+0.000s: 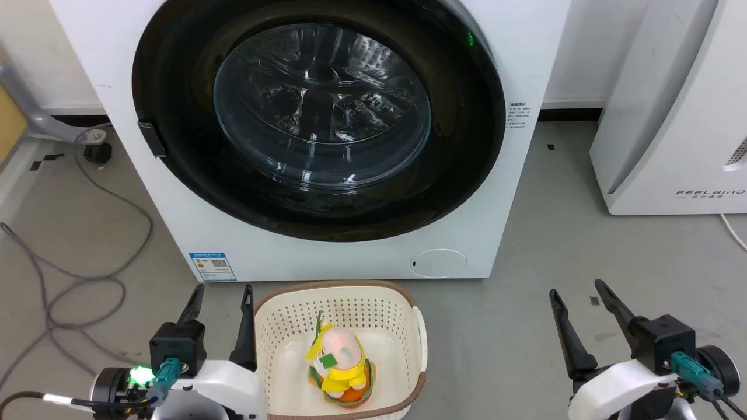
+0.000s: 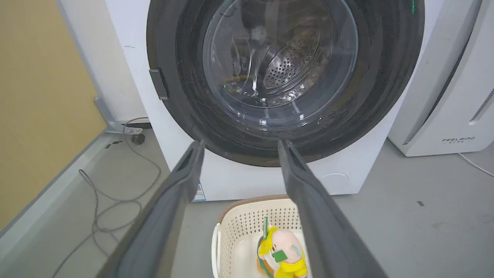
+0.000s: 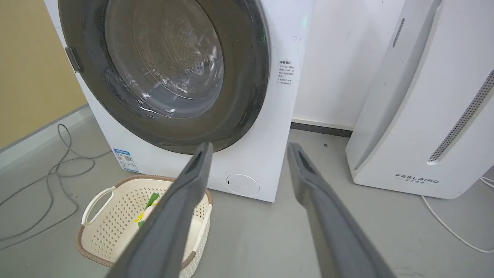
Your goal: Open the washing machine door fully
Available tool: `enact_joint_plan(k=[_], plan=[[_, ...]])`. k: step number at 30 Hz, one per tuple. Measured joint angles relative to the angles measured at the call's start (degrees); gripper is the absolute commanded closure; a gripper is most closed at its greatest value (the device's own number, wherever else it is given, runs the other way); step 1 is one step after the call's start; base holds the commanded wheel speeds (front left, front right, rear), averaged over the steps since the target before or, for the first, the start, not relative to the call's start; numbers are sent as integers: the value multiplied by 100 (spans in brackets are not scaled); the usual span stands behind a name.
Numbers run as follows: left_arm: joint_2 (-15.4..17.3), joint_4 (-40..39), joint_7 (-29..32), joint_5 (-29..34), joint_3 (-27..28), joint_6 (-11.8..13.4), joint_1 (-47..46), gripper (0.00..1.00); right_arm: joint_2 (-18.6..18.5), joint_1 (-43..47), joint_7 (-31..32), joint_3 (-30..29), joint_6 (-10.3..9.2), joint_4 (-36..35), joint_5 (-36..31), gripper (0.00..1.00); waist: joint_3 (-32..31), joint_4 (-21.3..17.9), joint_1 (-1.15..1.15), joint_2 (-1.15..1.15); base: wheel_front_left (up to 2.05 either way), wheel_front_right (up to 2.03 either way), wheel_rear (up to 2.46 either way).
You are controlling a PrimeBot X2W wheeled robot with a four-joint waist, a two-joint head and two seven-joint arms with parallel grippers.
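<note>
The washing machine point(image 1: 327, 256) is a big white box straight ahead on the floor. Its round black-rimmed door point(image 1: 175, 87) lies flat against the front, with the clear glass bowl in its middle and a small latch tab point(image 1: 152, 139) on its left rim. The same door point(image 2: 181, 77) point(image 3: 96, 88) fills the top of both wrist views. My left gripper point(image 1: 223, 290) point(image 2: 239, 148) is open at the lower left, well short of the machine. My right gripper point(image 1: 578, 287) point(image 3: 250, 150) is open at the lower right, holding nothing.
A cream perforated basket point(image 1: 274, 326) with a yellow plush toy point(image 1: 341, 364) stands on the floor right before the machine, between my grippers. A white FEELBIRD appliance point(image 1: 671, 116) stands to the right. Grey cables point(image 1: 87, 280) loop over the floor at the left.
</note>
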Motion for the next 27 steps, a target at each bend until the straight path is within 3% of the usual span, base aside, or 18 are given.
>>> enact_joint_plan(k=[3,4,5,16,27], plan=[[-1,30,-41,-43,-37,0,-1,0,0,0,-25,2,0,36,20,0,0,-2,0,0,0,0,0],[-1,42,-45,-43,-46,0,-1,0,0,0,-30,2,0,41,43,65,0,-2,0,0,0,0,0],[-1,54,-68,-46,-57,0,-1,0,0,0,-43,1,0,45,59,100,1,-3,0,0,0,0,0],[-1,159,-194,-197,-145,-1,-3,0,0,0,-187,11,0,109,360,100,5,-11,0,0,0,0,0],[-1,255,-336,-301,-249,-1,-31,0,0,0,-318,96,0,168,2359,100,17,-17,0,0,0,0,0]])
